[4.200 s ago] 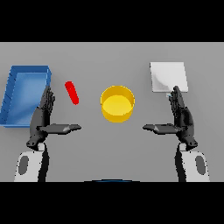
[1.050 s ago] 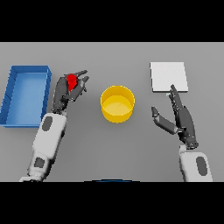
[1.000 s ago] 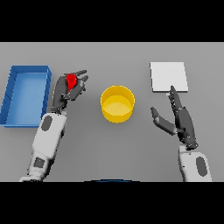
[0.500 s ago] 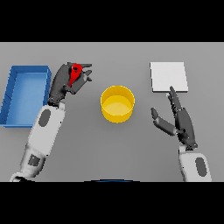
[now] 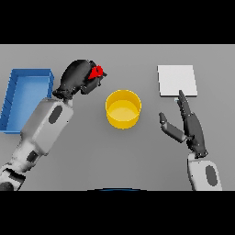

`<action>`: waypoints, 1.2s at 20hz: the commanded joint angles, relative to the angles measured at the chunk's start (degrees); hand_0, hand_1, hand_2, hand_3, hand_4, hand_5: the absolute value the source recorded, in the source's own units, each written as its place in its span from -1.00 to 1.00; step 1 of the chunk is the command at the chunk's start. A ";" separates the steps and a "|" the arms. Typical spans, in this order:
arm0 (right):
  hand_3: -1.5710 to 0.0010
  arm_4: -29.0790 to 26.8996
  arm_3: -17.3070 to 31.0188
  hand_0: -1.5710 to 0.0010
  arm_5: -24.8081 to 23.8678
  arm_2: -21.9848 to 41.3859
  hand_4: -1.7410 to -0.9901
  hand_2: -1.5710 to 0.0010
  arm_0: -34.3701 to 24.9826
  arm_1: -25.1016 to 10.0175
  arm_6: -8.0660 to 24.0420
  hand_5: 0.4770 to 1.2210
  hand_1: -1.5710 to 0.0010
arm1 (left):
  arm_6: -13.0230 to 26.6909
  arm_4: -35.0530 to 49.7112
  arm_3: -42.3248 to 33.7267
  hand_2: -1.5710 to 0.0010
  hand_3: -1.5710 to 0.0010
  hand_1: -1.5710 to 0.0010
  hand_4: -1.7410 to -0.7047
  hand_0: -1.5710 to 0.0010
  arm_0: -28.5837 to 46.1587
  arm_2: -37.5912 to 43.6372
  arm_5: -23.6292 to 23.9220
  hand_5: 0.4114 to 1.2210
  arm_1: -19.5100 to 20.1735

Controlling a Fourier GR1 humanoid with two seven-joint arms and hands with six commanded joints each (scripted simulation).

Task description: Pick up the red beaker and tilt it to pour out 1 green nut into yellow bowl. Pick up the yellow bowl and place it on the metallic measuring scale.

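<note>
I am holding the beaker (image 5: 96,72) in my curled left hand (image 5: 76,79), up-left of the bowl (image 5: 123,108) and not yet over it, so it needs carrying right (my fingers are hiding most of it, the nut unseen), while my right hand (image 5: 192,131) is resting open below the scale (image 5: 177,80).

A blue tray (image 5: 18,98) with raised walls sat at the left edge of a grey table (image 5: 137,156), its long side running away from the viewer.
</note>
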 commanded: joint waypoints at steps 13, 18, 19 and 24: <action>1.00 -2.79 -0.44 1.00 0.55 -0.89 0.20 1.00 0.33 1.21 2.06 -0.57 1.00 | 1.97 -15.29 8.93 -1.00 -0.67 -1.00 -0.89 -1.00 -16.68 -21.20 -21.04 0.99 4.12; 1.00 -3.77 -0.46 1.00 1.11 -0.96 0.19 1.00 1.52 1.71 1.20 -0.65 1.00 | -0.58 -18.59 11.43 -1.00 -0.63 -1.00 -0.95 -1.00 -21.48 -27.55 -24.42 1.00 3.99; 1.00 -3.80 -0.06 1.00 1.08 -1.30 0.18 1.00 0.54 1.38 1.63 -0.65 1.00 | -1.40 -19.53 12.09 -1.00 -0.70 -1.00 -0.96 -1.00 -22.48 -29.03 -24.14 1.00 3.69; 1.00 -2.80 -0.02 1.00 0.88 -1.09 0.18 1.00 0.72 0.87 0.99 -0.67 1.00 | -2.31 -23.47 13.18 -1.00 -0.90 -1.00 -0.98 -1.00 -26.42 -35.23 -24.69 1.00 2.89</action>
